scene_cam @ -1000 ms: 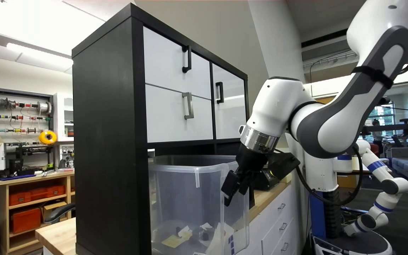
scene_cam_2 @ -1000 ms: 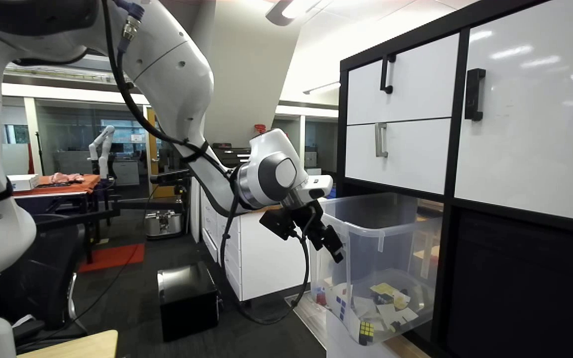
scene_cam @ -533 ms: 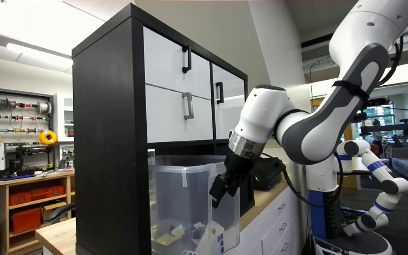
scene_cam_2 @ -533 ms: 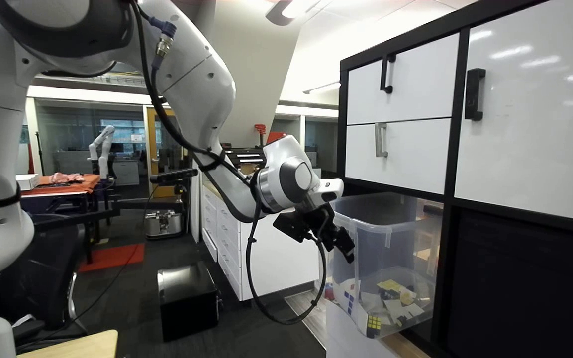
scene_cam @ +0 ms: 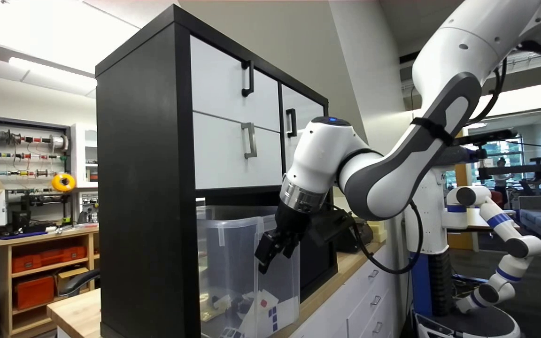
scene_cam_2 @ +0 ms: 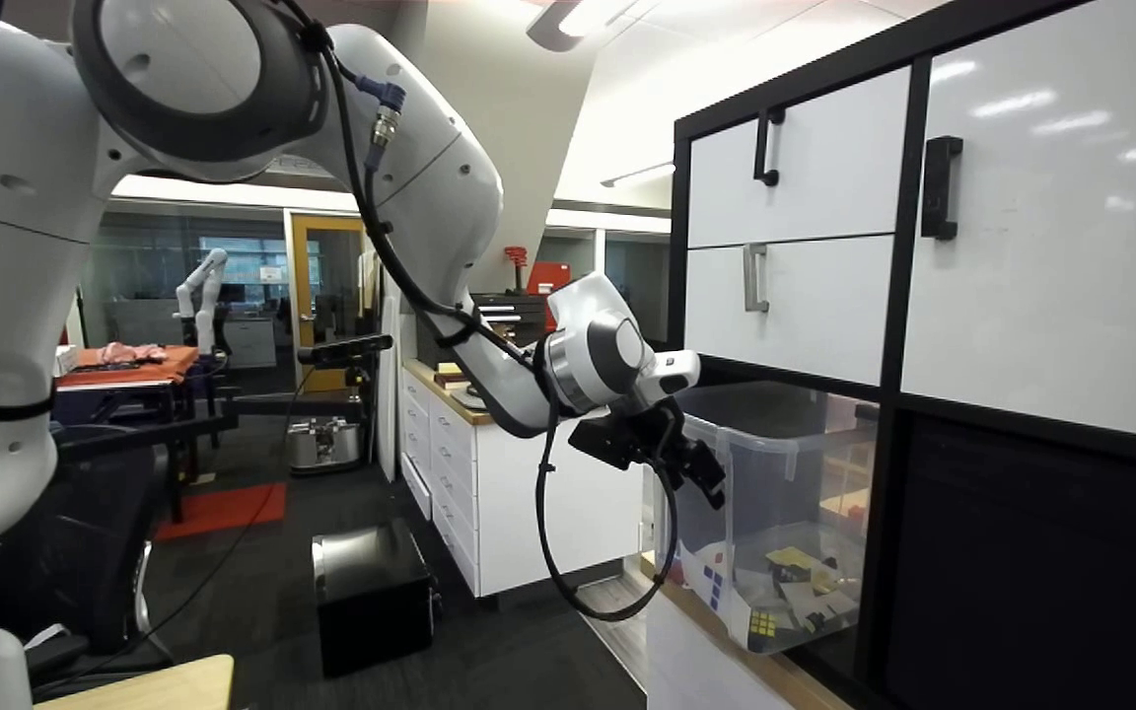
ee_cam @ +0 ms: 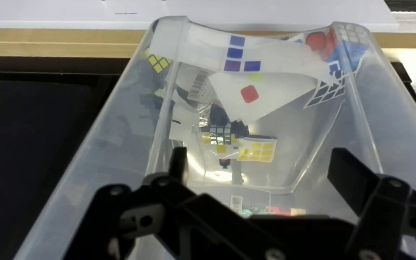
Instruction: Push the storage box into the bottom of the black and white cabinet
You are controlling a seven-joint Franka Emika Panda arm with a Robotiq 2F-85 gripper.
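Note:
The storage box [scene_cam: 233,253] is translucent plastic with an open-looking top; no lid shows. It sits partly inside the lower compartment of the black and white cabinet [scene_cam: 139,178], its front end sticking out. The box [scene_cam_2: 775,483] and cabinet [scene_cam_2: 795,316] also show in an exterior view. My gripper [scene_cam: 276,258] is at the outer front face of the box, below its rim, tilted downward; it also shows in an exterior view [scene_cam_2: 708,483]. In the wrist view the gripper [ee_cam: 260,160] has its fingers wide apart with nothing between them, before the clear wall of the box [ee_cam: 117,151].
The cabinet stands on a wooden counter [scene_cam_2: 815,685] over white drawers [scene_cam: 336,314]. Papers and cube toys, such as a yellow-faced cube [scene_cam_2: 763,623], lie in the box. A black box [scene_cam_2: 371,597] is on the floor. A cable [scene_cam_2: 543,532] loops below the wrist.
The gripper and arm have moved toward the cabinet, and the storage box has slid further into its lower compartment with them. The cabinet has not moved.

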